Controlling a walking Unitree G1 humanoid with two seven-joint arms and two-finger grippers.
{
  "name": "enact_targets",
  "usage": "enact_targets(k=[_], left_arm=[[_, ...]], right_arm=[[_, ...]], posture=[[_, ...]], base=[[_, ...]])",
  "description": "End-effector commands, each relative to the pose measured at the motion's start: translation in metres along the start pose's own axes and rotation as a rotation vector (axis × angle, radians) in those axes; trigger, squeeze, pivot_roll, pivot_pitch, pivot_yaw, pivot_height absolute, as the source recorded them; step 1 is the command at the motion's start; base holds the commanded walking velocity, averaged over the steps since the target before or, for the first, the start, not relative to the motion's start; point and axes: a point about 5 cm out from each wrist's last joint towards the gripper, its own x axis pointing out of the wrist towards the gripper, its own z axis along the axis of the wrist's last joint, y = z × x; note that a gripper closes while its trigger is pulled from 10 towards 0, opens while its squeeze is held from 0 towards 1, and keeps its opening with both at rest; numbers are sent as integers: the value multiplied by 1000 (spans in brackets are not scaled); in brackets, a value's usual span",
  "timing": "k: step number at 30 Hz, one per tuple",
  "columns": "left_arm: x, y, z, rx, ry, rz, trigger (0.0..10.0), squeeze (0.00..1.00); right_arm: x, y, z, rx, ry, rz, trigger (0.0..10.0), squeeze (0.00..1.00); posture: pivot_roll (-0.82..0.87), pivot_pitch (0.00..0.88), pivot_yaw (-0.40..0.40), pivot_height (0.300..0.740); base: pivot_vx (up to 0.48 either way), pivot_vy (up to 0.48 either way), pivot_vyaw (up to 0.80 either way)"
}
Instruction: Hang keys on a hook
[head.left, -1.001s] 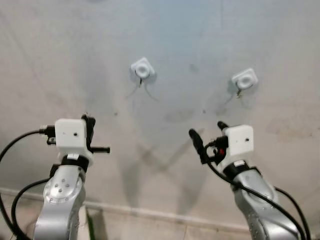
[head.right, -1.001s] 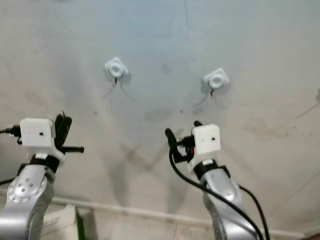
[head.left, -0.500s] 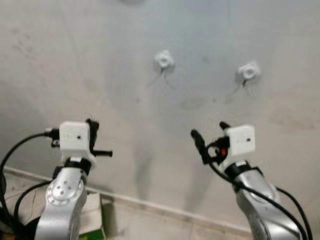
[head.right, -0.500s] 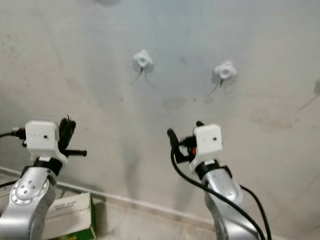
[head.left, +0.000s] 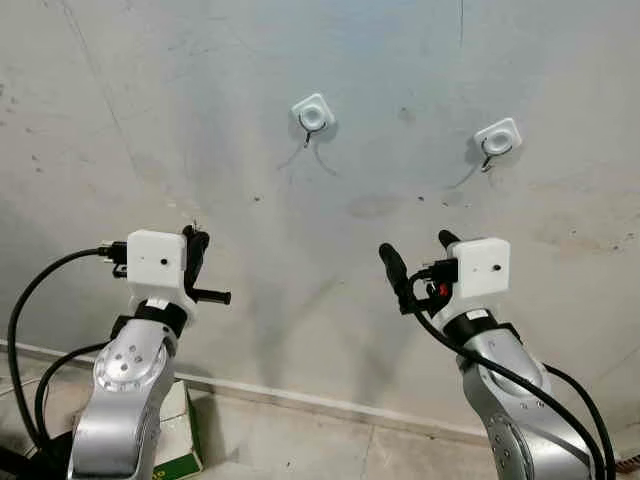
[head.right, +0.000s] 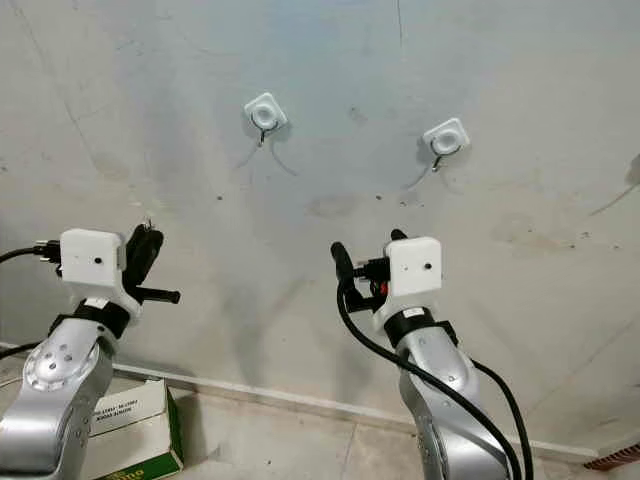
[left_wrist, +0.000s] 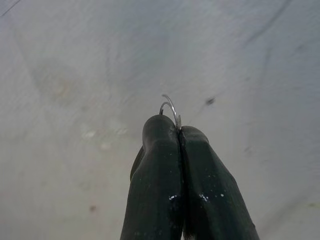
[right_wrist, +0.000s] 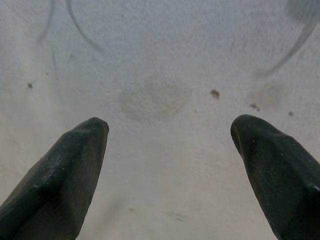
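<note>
Both arms raised: left tool (left_wrist: 179, 131) pinched closed, right tool (right_wrist: 172, 145) spread.

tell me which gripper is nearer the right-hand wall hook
Right. The right gripper sits below the right-hand wall hook, slightly to its left. The left gripper, shut on a key ring, is far off to the left, lower down.

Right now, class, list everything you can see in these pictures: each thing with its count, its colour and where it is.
wall hooks: two, white square bases with small metal hooks, one up on the wall toward the robot's left, the other toward its right
wall: one, grey and stained, straight ahead
box: one, white and green, on the floor by the wall, lower left
key ring: one, thin silver wire, poking out between the left fingertips
left gripper: black fingers, shut on the key ring, raised below the hooks
right gripper: black fingers, open, raised before the wall
</note>
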Motion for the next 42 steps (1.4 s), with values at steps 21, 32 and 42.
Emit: enact_targets(k=[21, 32, 42], left_arm=[[92, 4, 36, 287, -166, 86, 10000, 0], [88, -36, 54, 122, -298, -28, 10000, 0], [63, -34, 34, 181, -280, -16, 10000, 0]], right_arm=[[3, 2, 9, -11, -4, -5, 10000, 0], [3, 0, 11, -2, -8, -10, 10000, 0], [10, 7, 8, 33, 7, 15, 10000, 0]], posture=[[-2, 15, -36, 740], [1, 11, -38, 740], [40, 0, -53, 740]], base=[[0, 0, 0], [0, 0, 0], [0, 0, -610]])
